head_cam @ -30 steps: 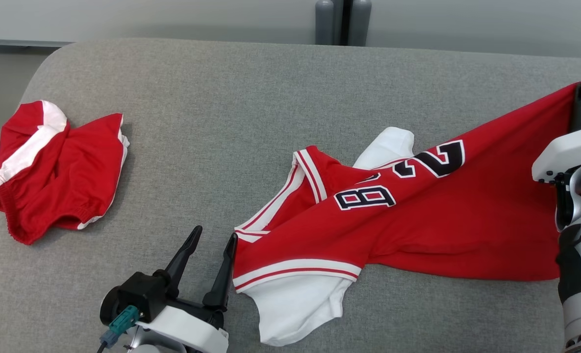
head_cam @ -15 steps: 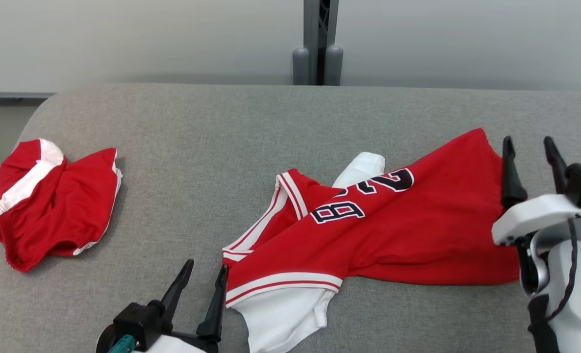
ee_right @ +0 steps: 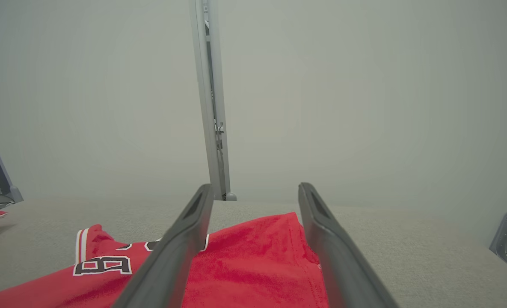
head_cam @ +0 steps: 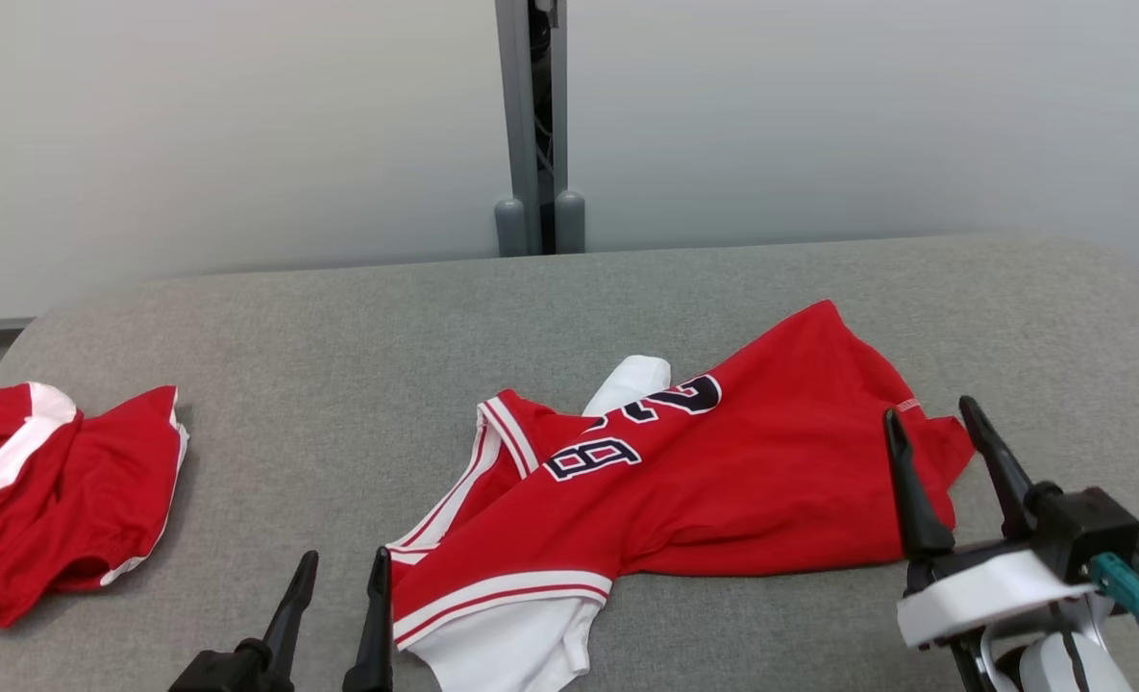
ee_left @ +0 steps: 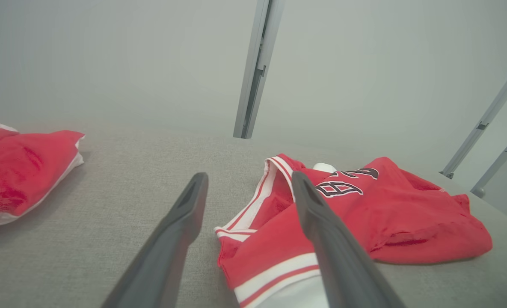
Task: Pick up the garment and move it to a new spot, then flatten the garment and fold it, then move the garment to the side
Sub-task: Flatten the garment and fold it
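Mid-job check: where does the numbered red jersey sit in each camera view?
Head view: jersey, lower middle running right.
Left wrist view: jersey, lower right.
Right wrist view: jersey, along the bottom, left to centre.
Shared landmark: grey post, upright beyond the jersey in all three views.

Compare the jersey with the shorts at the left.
The jersey carries dark numerals; the shorts show none, just a broad white stripe. The jersey sprawls long across the middle of the table; the shorts sit bunched in a compact heap at its left edge. The jersey covers more of the table than the shorts. Both are red with white trim, rumpled and unfolded.
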{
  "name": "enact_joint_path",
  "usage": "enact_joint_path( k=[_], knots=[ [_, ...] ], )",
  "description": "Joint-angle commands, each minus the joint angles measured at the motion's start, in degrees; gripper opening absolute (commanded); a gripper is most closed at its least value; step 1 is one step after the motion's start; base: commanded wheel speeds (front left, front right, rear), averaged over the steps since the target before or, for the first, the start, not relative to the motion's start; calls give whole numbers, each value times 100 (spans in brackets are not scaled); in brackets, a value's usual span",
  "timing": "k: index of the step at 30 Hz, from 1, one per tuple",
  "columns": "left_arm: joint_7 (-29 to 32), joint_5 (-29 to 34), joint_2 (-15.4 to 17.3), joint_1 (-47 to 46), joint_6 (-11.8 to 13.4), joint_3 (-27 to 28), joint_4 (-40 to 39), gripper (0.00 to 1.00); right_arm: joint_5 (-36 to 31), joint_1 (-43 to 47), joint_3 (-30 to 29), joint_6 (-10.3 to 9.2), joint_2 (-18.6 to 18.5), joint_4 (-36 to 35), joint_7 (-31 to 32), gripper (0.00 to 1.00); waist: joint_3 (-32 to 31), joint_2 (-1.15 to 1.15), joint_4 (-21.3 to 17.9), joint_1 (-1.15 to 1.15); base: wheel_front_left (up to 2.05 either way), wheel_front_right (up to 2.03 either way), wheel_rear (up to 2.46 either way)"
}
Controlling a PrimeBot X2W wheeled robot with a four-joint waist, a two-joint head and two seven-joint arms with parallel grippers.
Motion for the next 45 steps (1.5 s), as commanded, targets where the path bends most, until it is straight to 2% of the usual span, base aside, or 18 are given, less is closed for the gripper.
enact_joint_path(
  k=[1, 12, 21, 35, 39, 45],
  knots=[
    [-11, 17, 22, 74, 75, 61, -111, 100, 54, 165, 25, 1, -30, -140, -26, 100, -82, 0, -76, 0, 0, 0, 0],
    [-11, 332, 15, 494, 568, 305, -1014, 100, 164, 1157, 47, 1, -28, -872, -26, 100, -397, 0, -109, 0, 0, 0, 0],
    [-11, 349, 14, 748, 718, 270, -1047, 100, 267, 1602, 129, 1, -30, -854, -26, 100, -491, 0, -74, 0, 0, 0, 0],
    [-11, 289, 13, 685, 587, 228, -786, 100, 386, 1527, 116, 1, -29, -822, -26, 100, -436, 0, -7, 0, 0, 0, 0],
    [30, 199, 17, 810, 355, -155, 26, 100, 401, 1501, 134, 1, -28, -825, -27, 100, -410, 0, -30, 0, 0, 0, 0],
    [504, 114, 32, 502, -39, -565, 896, 100, 397, 1448, 114, 1, -29, -836, -27, 100, -297, 0, -46, 0, 0, 0, 0]
  ],
)
